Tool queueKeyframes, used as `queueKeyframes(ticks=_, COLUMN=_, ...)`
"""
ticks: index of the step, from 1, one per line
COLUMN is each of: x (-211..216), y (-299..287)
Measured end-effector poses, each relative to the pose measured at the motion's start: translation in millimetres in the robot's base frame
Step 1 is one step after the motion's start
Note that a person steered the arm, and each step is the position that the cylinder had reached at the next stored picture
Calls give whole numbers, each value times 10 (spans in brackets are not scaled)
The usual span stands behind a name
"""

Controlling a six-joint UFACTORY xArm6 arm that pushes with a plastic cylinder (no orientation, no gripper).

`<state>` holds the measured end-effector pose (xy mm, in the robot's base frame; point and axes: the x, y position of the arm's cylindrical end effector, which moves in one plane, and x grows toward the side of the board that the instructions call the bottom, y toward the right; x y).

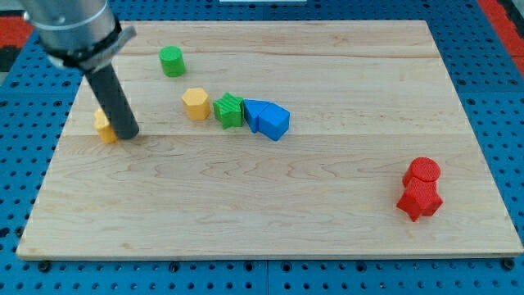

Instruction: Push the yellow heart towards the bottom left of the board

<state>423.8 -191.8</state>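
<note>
Tip touching yellow heart — heart on view's left side

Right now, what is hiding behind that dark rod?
A yellow block peeks out on the view's left of my tip. The rod covers most of it, so I cannot tell its shape.

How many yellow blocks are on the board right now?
2. One yellow block sits near the view's left edge, partly hidden behind my tip, so its shape is unclear. The other, a yellow hexagon-like block, sits beside the green star.
</note>
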Motion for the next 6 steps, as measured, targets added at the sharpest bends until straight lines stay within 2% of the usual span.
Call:
queueKeyframes(ticks=1, x=-476, y=40)
queueKeyframes(ticks=3, x=178, y=-227)
queueKeyframes(ticks=4, x=-183, y=-206)
queueKeyframes(ticks=5, x=43, y=-588)
queueKeyframes(ticks=6, x=766, y=-476)
